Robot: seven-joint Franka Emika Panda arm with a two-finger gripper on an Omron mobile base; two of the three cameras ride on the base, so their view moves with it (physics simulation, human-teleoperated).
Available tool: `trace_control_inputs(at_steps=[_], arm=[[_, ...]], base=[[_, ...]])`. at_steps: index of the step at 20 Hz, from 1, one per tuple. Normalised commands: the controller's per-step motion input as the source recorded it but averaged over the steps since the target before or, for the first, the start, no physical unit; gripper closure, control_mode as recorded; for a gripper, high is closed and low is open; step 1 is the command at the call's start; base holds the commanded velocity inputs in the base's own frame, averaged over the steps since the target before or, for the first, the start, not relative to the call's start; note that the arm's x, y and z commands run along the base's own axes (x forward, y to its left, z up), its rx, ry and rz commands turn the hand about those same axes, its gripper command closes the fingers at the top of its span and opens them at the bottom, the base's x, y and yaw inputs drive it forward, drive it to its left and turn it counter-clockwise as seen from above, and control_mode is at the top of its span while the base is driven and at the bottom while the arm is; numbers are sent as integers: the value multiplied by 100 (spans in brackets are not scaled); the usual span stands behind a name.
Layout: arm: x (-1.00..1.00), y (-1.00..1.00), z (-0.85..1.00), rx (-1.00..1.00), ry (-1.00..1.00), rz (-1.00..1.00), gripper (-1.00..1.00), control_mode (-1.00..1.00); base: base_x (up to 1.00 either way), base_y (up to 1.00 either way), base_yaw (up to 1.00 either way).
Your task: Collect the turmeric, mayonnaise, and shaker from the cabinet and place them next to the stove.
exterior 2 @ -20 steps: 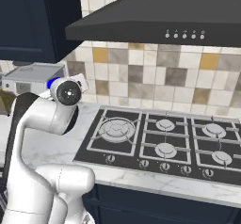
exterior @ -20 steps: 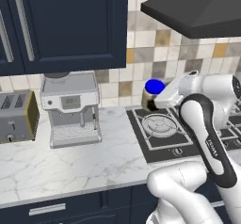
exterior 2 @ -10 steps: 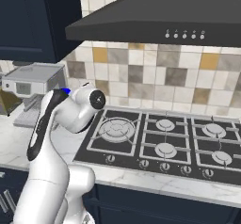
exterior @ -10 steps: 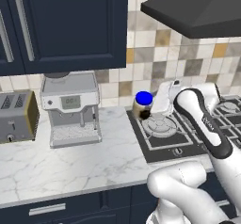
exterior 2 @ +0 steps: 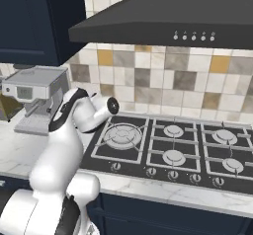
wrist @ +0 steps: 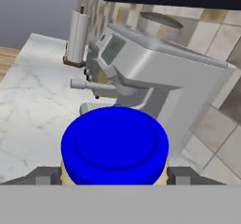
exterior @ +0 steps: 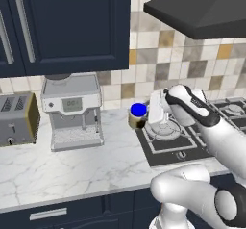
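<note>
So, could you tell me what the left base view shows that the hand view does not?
Left base view alone: the stove, the range hood and the closed cabinet. Hand view alone: a paper towel roll and both fingertips flanking the mayonnaise. Both share the blue-lidded jar, the coffee machine and the marble counter.

A white marble counter (exterior: 72,160) spreads before me under a beige and grey tiled wall (exterior 2: 163,76). A black range hood (exterior 2: 168,24) hangs overhead.
</note>
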Motion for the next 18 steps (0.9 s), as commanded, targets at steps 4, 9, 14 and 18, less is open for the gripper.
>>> trace_control_inputs(at_steps=[4, 9, 14, 18], arm=[[48, 13, -51, -12, 6, 14, 100, -100], [59, 13, -34, -2, 9, 9, 100, -100], [64, 10, -35, 0, 7, 8, 100, -100], [57, 2, -33, 0, 2, 6, 100, -100]], base=[[0, 0, 0], [0, 0, 0], [0, 0, 0], [0, 0, 0]])
